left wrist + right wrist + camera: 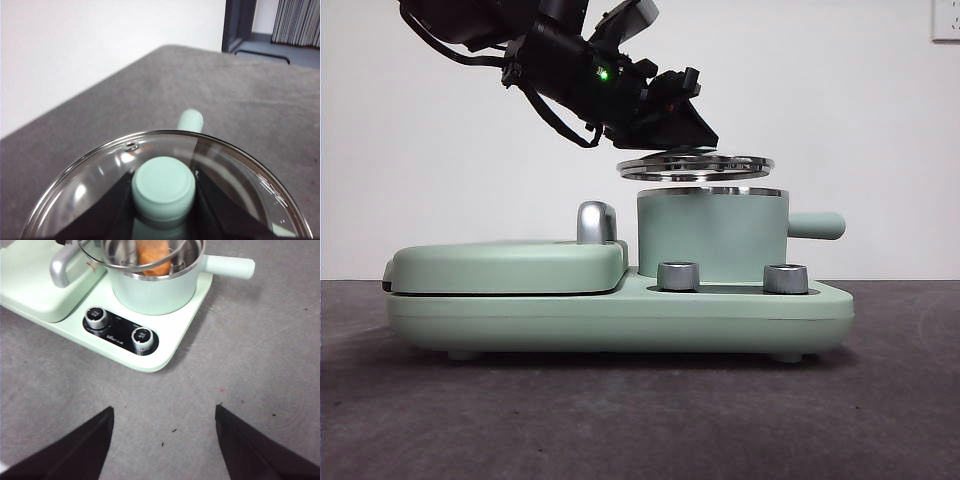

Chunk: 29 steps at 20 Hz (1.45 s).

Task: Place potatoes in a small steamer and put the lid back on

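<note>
- Our left hand [695, 140], clamped on the knob [163, 187], holds the lid [695, 165] level just above the pot [712, 235], upper centre of the front view; the potato [152, 257] lies inside.
- We should lower down and slightly right, rims concentric.
- Pot handle [817, 225] and griddle handle [596, 222] flank it; the counter [890, 400] offers room.
- Our right hand [164, 430] waits, jaws apart.

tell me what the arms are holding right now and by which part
The left gripper holds the lid by its knob; the right gripper holds nothing.
</note>
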### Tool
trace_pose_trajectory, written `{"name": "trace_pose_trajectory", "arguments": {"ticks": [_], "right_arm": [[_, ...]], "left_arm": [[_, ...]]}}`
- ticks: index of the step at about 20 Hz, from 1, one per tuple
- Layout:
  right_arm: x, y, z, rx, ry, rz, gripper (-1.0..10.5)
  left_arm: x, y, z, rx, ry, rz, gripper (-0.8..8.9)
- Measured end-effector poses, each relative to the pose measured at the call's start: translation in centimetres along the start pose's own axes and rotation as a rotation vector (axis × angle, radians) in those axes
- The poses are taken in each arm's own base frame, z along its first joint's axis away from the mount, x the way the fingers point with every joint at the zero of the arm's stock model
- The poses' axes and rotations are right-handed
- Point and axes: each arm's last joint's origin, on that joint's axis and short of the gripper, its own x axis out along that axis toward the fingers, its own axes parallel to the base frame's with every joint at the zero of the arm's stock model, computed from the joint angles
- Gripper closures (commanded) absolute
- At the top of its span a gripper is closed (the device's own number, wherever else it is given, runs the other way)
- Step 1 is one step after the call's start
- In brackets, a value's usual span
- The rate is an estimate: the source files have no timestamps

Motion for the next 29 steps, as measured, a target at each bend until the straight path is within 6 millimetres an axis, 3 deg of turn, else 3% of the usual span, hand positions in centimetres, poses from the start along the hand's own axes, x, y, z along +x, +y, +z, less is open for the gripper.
{"name": "trace_pose_trajectory", "arguments": {"ticks": [9,16,29], "right_arm": [[1.4,0.0,0.6,0.001,0.051,0.000,6.3],[1.5,0.0,0.8,0.001,0.033,-0.001,6.3],[1.5,0.0,0.8,0.001,0.033,-0.001,6.3]], "left_arm": [[1.5,1.0,2.9,0.000,-0.001,-0.013,8.00],[2.7,1.1,0.8,-0.026,0.066,-0.039,8.00],[3.4,1.2,-0.3,-0.024,0.082,-0.048,8.00]]}}
